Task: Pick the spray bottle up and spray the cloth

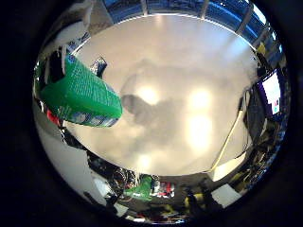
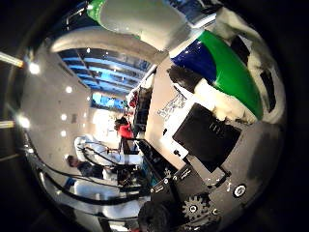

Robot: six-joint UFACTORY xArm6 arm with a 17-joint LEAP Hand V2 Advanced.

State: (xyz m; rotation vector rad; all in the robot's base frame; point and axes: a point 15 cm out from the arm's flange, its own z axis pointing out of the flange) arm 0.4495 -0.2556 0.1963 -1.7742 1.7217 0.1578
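One hand (image 2: 207, 145), its white and black fingers curled round the green spray bottle (image 1: 80, 94), held it close against the palm. The bottle hung well above a white table (image 1: 189, 75).

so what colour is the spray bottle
Green, with a blue patch; the spray bottle shows best in the little finger side palm view.

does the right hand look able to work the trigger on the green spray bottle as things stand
Probably yes. The green plastic spray bottle sits close against the palm, held above the pale glossy tabletop, and the white and black right hand has its fingers curled round the bottle's upper part. The trigger itself is not clearly visible.
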